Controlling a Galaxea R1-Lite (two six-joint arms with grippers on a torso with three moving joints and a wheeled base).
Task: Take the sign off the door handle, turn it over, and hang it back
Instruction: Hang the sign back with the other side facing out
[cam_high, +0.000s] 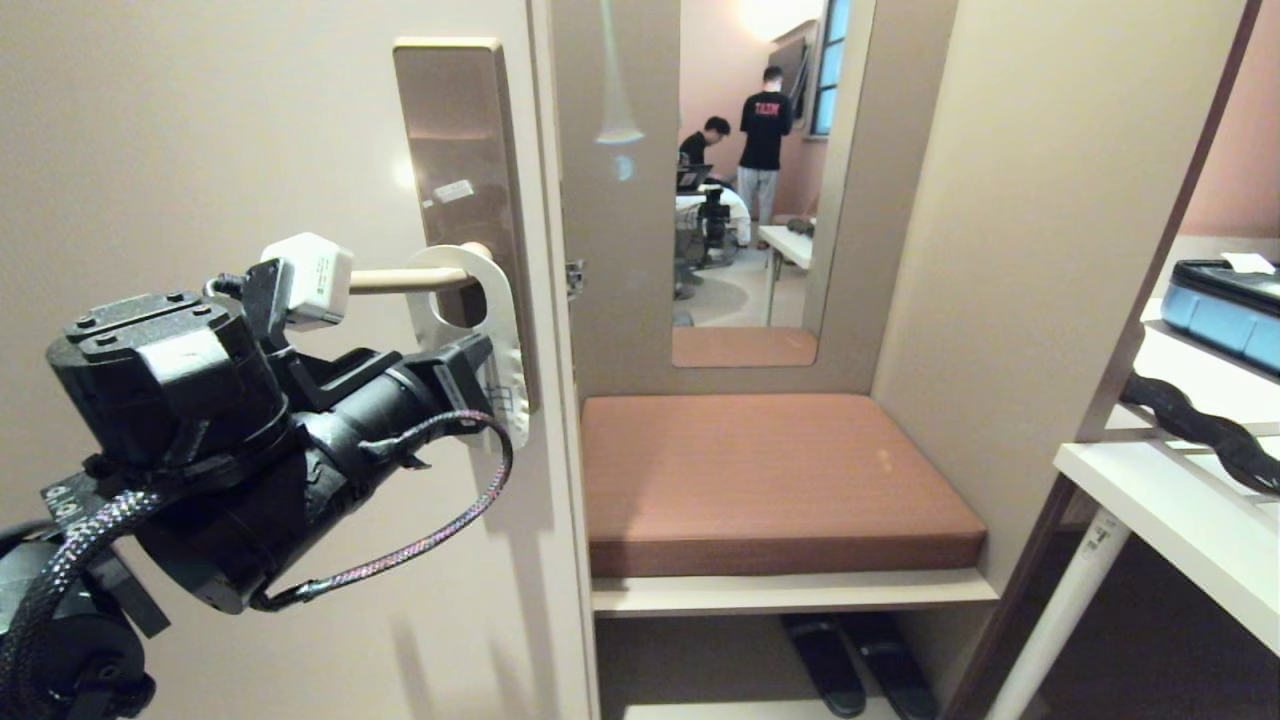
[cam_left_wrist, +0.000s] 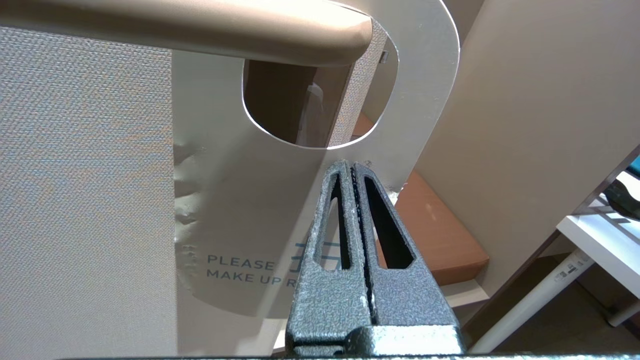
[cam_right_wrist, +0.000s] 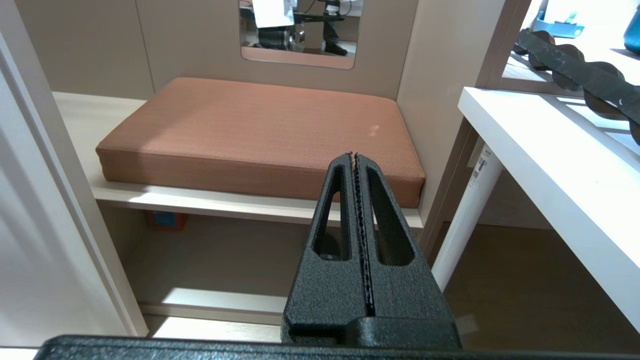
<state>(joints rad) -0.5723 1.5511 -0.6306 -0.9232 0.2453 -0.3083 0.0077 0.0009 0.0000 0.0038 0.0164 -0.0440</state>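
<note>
Risk: the sign (cam_left_wrist: 300, 200) could be torn or snagged at its hole if pulled sideways along the door handle (cam_left_wrist: 200, 35). Left claw (cam_left_wrist: 352, 167) is shut, empty, at the sign's face just below the hole, frame centre; white face shown. Right claw (cam_right_wrist: 354, 157) is closed, empty, parked.

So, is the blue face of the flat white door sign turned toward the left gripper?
No, the flat white door sign shows its white face with blue text "PLEASE MAKE UP" toward the left gripper.

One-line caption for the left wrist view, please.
Left gripper, shut and empty, is at the white-faced sign below its hole, which is looped over the door handle.
</note>
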